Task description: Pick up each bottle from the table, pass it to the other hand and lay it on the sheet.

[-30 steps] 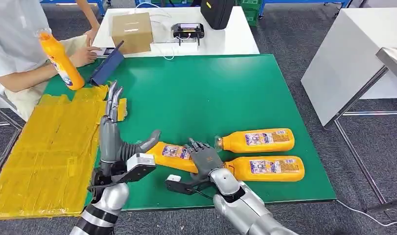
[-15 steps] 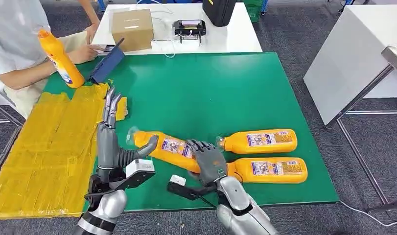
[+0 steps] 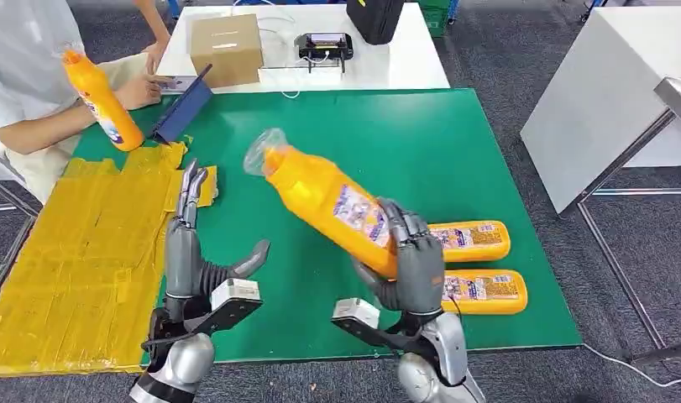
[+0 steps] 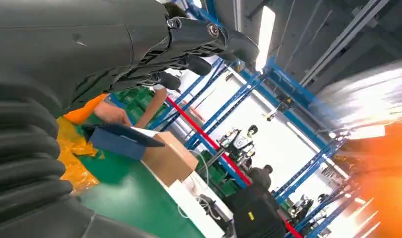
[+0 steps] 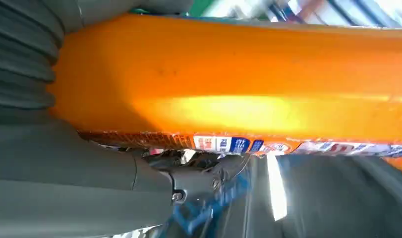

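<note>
An orange bottle (image 3: 328, 201) is gripped by the right robot hand (image 3: 412, 260) — held tilted above the green worktop (image 3: 387, 143). The left robot hand (image 3: 194, 243) is held open beside it — fingers apart, nothing grasped.

Right hand (image 3: 411, 260) grips the lower body of a tilted orange plastic bottle (image 3: 324, 195) above the green table mat (image 3: 362, 143), cap end up and toward the left. Left hand (image 3: 194, 243) stands upright to its left, apart from it, at the edge of the yellow taped sheet (image 3: 76, 252). 2 more orange bottles lie side by side right of the right hand: far one (image 3: 471, 240), near one (image 3: 484, 291). A 4th bottle (image 3: 102, 99) stands upright at the mat's far-left corner.
</note>
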Tool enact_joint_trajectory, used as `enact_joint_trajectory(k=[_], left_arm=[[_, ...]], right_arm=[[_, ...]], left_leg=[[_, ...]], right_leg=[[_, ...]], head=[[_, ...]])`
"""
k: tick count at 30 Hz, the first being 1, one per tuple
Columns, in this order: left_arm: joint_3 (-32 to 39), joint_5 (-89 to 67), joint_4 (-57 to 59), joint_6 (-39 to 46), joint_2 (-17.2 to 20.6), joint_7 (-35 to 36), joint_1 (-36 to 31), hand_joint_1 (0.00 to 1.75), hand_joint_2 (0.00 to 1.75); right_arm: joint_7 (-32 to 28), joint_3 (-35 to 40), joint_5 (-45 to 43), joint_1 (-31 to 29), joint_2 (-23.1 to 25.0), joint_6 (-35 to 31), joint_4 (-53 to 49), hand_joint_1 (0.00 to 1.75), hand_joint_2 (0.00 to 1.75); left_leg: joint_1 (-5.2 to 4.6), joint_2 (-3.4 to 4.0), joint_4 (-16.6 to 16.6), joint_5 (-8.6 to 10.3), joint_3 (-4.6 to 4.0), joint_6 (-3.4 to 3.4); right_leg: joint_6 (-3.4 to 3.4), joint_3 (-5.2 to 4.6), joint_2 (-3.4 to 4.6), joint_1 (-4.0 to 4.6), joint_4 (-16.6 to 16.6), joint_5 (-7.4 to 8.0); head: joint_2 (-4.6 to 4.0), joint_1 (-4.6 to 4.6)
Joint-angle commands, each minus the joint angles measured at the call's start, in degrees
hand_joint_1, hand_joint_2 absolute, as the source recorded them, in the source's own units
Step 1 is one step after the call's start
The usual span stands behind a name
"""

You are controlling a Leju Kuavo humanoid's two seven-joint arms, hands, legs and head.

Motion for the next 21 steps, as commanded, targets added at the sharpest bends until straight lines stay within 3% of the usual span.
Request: enact_joint_trajectory(k=[1,3,5,7,11,14,21], left_arm=[[-0.9,0.3,3.2,-0.4,1.0,0.4,-0.9,0.00,1.75],[-1.0,0.7,3.0,-1.2,1.1,0.9,-0.5,0.00,1.75],[-1.4,3.1,2.9,-3.7,1.4,1.4,-0.2,0.00,1.75],[-2.2,19.8,3.0,-21.1,3.5,4.3,-0.8,0.00,1.75],[-1.7,40.8,7.6,-42.6,6.3,2.6,-3.8,0.00,1.75],[-1.9,48.8,7.4,-50.0,6.7,-0.8,-4.3,0.00,1.75],[-4.5,53.4,5.1,-55.9,8.5,-2.1,-4.0,0.00,1.75]], right_arm=[[-4.0,-9.4,-1.4,3.3,4.2,-0.3,-7.8,1.75,1.75],[-9.2,-13.2,-2.3,4.5,7.8,-0.3,-8.3,1.75,1.75],[-10.2,-13.8,-3.9,4.8,8.4,-0.3,-8.5,1.75,1.75],[-8.3,-7.0,-7.3,3.5,3.2,-0.3,-6.7,1.75,1.75],[-7.9,1.7,-12.4,-0.8,-0.2,4.0,-0.9,1.75,1.75],[-7.9,5.1,-13.1,-3.6,-0.5,5.6,4.4,1.75,1.75],[-7.6,8.3,-14.4,-4.3,-1.3,8.9,8.6,1.75,1.75]], left_leg=[[0.04,-0.12,0.0,-0.09,0.20,-0.06],[0.04,-0.15,0.0,-0.09,0.20,-0.06],[0.07,-0.13,0.0,-0.14,0.25,-0.09],[0.09,-0.13,0.0,-0.18,0.31,-0.10],[0.05,0.08,-0.1,-0.08,0.26,-0.07],[0.11,0.16,-0.1,-0.13,0.35,-0.11],[0.09,0.05,-0.1,-0.09,0.25,-0.07]], right_leg=[[-0.07,0.22,0.13,0.00,0.0,-0.10],[-0.08,0.22,0.11,0.00,0.0,-0.11],[-0.10,0.27,0.18,0.02,0.0,-0.15],[-0.11,0.33,0.23,0.03,0.0,-0.17],[-0.07,0.23,0.32,0.01,-0.1,-0.02],[-0.11,0.33,0.48,0.05,-0.1,-0.03],[-0.08,0.26,0.26,0.05,-0.1,-0.05]], head=[[0.00,0.00],[0.00,0.00],[0.00,0.00],[0.00,0.00],[0.00,0.02],[0.00,0.00],[0.00,0.00]])
